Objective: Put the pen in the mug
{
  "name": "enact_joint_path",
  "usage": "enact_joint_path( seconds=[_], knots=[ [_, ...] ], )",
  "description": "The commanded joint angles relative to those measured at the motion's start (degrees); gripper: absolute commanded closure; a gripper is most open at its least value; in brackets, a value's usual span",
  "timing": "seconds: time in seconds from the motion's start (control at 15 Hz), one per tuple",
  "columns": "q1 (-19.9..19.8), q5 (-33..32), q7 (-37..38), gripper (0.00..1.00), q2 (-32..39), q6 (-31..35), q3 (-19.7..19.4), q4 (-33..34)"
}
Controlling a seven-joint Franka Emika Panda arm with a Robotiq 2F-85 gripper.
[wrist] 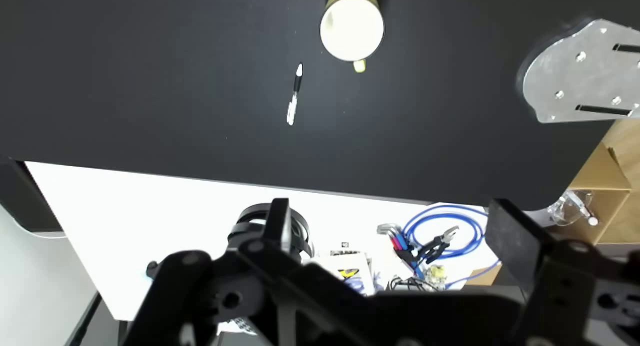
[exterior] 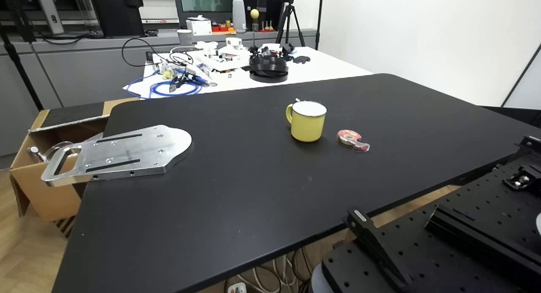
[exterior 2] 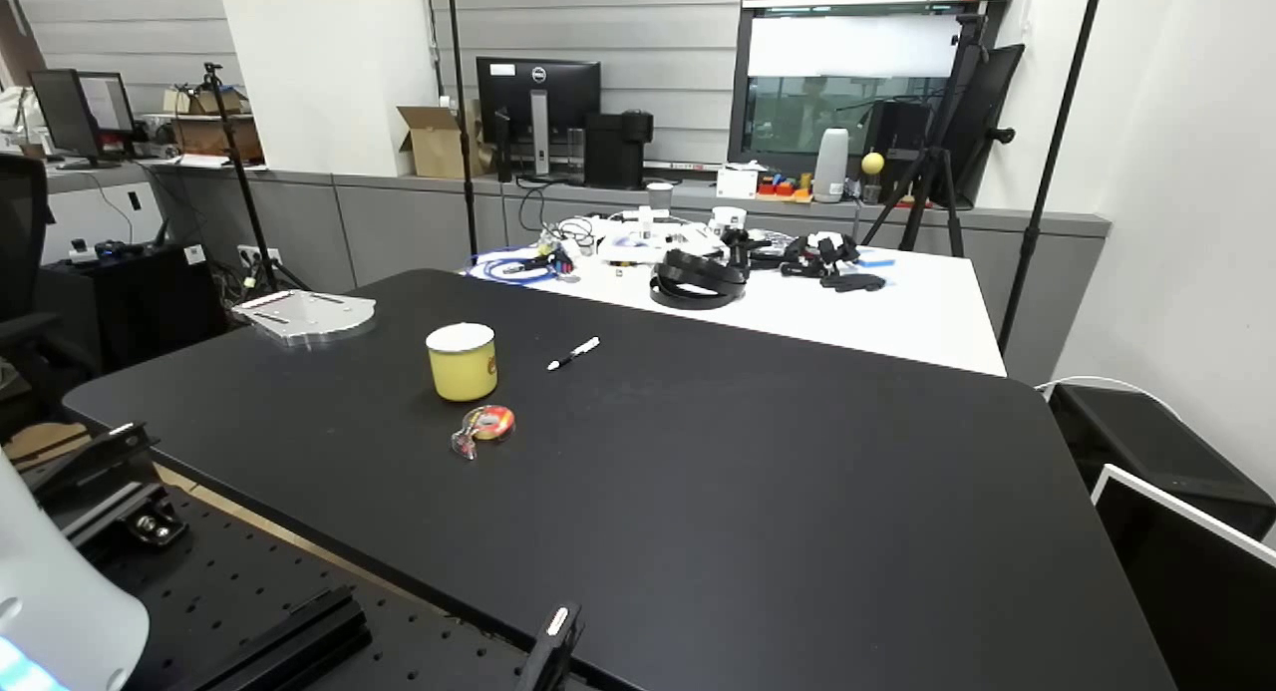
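On the black counter (exterior 2: 797,492) the pen (exterior 2: 574,354) lay near the upright mug (exterior 2: 463,367) but outside it, so I judged none of the task done, and my hand (wrist: 391,218), spread wide and holding nothing, had grasp, carry and drop all left to do.

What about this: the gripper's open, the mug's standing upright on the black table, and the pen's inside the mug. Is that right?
Not quite: the pen isn't inside the mug. The wrist view shows it lying on the black table, apart from the mug. The rest is right: the gripper is open and the mug stands upright on the table.
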Motion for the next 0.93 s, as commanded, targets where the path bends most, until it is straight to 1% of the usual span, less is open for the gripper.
enact_joint_path(
  seconds=[0.0,0.27,0.53,0.87],
  knots=[
    [-1.4,-2.5,-1.0,0.0,7.1,-1.6,-1.2,10.3],
    [-2.5,-4.0,-1.0,0.0,13.6,-2.7,-2.0,20.6],
    [-2.7,-5.1,-0.9,0.0,20.1,-4.0,-2.7,30.8],
    [-2.9,-5.5,-3.2,0.0,29.4,-4.8,-5.1,42.8]
  ],
)
